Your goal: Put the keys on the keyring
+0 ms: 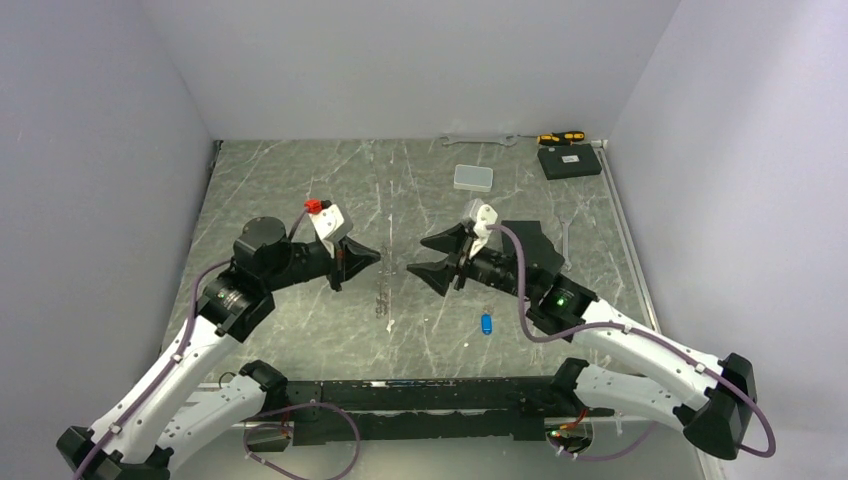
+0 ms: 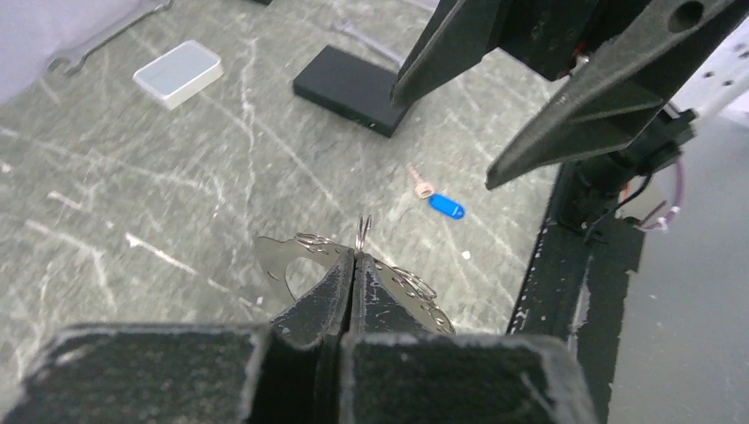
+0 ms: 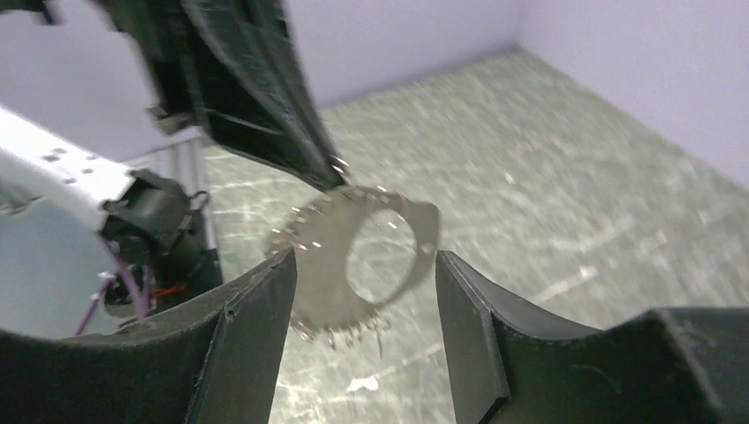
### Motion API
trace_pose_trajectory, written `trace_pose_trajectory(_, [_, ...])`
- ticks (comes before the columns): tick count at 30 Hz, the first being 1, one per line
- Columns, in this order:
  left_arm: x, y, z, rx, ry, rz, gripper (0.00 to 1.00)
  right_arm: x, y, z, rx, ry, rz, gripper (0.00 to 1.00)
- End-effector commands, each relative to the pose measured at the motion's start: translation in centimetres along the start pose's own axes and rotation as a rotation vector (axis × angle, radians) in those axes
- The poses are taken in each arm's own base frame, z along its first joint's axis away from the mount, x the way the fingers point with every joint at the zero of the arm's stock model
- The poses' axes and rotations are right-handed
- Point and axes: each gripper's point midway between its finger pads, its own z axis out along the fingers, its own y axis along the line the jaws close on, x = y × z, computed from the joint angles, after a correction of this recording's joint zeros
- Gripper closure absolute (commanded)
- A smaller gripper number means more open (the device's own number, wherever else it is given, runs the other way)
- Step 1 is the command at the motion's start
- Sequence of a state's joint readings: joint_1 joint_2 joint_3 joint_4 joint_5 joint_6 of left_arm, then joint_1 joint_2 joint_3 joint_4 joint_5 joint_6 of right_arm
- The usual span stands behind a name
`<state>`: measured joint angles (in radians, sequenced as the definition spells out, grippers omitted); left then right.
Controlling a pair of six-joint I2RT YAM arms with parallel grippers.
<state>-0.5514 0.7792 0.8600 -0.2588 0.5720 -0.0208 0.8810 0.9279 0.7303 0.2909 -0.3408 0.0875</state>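
Silvery keyring [image 2: 283,256] held off the table [image 2: 132,194], pinched in the tightly closed left gripper [image 2: 355,258], right gripper [image 3: 362,269] facing the keyring, jaws spread, holding nothing, blue-headed key [image 2: 446,207] and pale key [image 2: 422,184] lying together on the table beyond the keyring

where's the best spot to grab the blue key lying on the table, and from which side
Grip the blue key by its plastic head, straight down from above, jaws across its narrow width. It lies flat on the table, and the head looks thicker than the thin metal blade, so it likely gives the surer hold.
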Motion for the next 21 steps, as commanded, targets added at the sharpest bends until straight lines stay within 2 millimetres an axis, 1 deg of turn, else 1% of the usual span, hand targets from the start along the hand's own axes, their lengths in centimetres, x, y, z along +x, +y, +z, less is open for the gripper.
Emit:
trace_pose_trajectory(1, [0.9, 2.1, 0.1, -0.106, 0.02, 0.024, 1.0, 1.3, -4.9, -1.2, 0.33, 0.112, 0.112, 0.37])
trace_pose_trajectory(2, [1.1, 2.4, 0.2, -0.117, 0.021, 0.023, 1.0, 1.8, -5.8, -1.6, 0.392, 0.137, 0.138, 0.37])
trace_pose_trajectory(5, [1.5, 3.2, 0.0, -0.163, 0.045, 0.014, 1.0, 4.4, -7.8, -3.4, 0.565, 0.238, 0.21, 0.37])
trace_pose_trajectory(7, [1.6, 3.5, 0.0, -0.186, 0.041, 0.009, 1.0, 6.3, -8.5, -4.6, 0.651, 0.297, 0.262, 0.37])
trace_pose_trajectory(9, [1.7, 3.7, -0.2, -0.201, 0.044, 0.007, 1.0, 8.4, -8.9, -5.8, 0.733, 0.365, 0.32, 0.37])
trace_pose_trajectory(13, [1.8, 3.8, -0.2, -0.218, 0.035, -0.045, 1.0, 11.6, -9.7, -8.1, 0.904, 0.457, 0.415, 0.36])
trace_pose_trajectory(16, [1.8, 4.0, -0.1, -0.227, 0.045, -0.052, 1.0, 13.2, -9.9, -9.6, 1.002, 0.495, 0.472, 0.36])
trace_pose_trajectory(21, [1.9, 3.9, -0.1, -0.219, 0.047, -0.046, 1.0, 15.1, -9.9, -11.5, 1.116, 0.541, 0.528, 0.36])
